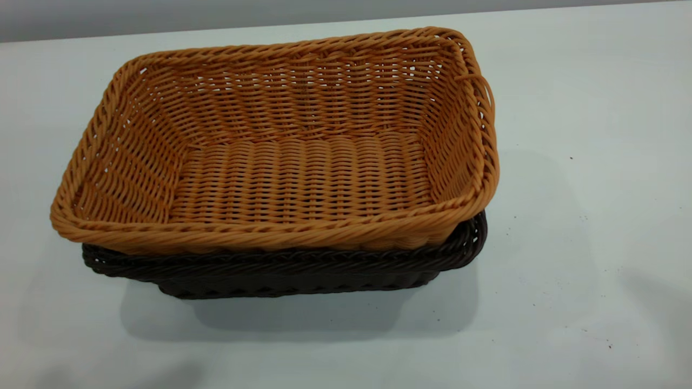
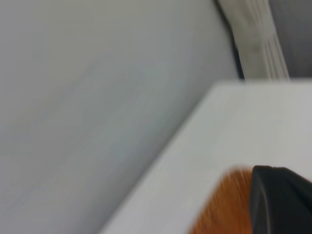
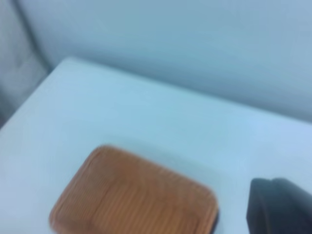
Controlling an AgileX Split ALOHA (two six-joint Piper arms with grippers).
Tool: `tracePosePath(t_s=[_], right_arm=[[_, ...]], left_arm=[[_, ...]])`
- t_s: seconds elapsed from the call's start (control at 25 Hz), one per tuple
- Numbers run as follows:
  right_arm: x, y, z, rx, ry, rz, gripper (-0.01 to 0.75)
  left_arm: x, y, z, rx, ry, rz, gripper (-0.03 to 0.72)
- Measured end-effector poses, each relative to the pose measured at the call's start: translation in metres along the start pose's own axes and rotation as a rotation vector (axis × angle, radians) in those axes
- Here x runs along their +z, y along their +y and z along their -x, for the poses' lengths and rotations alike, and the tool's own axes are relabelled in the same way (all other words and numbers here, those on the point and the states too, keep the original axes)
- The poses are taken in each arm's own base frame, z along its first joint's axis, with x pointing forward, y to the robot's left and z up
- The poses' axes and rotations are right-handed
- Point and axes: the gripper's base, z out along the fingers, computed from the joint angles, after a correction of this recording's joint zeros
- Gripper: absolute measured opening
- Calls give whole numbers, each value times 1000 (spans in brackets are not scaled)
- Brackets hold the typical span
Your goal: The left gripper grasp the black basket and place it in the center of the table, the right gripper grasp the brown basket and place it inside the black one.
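The brown basket point(image 1: 292, 156) sits nested inside the black basket point(image 1: 303, 267) on the white table point(image 1: 584, 216). It is slightly tilted, and only the black basket's rim and lower front wall show beneath it. Neither arm appears in the exterior view. In the left wrist view, the left gripper point(image 2: 280, 202) is a dark bulk close beside an edge of the brown basket point(image 2: 222, 207). In the right wrist view, the right gripper point(image 3: 280, 207) is a dark bulk above the table, apart from the brown basket point(image 3: 131, 197). A sliver of the black basket point(image 3: 216, 220) shows under one corner.
Bare table surrounds the baskets on all sides. A grey wall point(image 1: 162, 16) runs behind the table's far edge. A pale curtain point(image 2: 256, 39) hangs beyond the table corner in the left wrist view.
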Motion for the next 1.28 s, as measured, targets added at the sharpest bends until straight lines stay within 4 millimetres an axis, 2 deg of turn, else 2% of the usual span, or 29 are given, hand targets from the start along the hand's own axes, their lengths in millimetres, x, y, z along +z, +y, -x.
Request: tracePosePath(t_s=[0.24,0.36,0.52,0.72,0.92,1.08,1.28], right_arm=[[-79,5,-23,-7,-182,-187,1],[-107,6,-38,-29,-244,-263,1],[-126,9,-68,-59,-269,-310,1],[-132,8,-120,-78,-254,-346,1],[-125,8,-180,-75,-233,-341,1],[-108,5,-222,-58,-205,-330,1],[-78,2,-254,8,-178,-274,1]], left_arm=[[-20,-9,-26,-129,271,-7,0],[-35,-14,-37,-219,368,15,-1],[-53,-24,-44,-318,401,16,-1],[-69,-31,-47,-398,371,35,-1],[-66,-34,-51,-413,387,18,-1],[-57,-41,-64,-430,439,-15,-1],[-46,-51,-79,-465,489,-71,-1]])
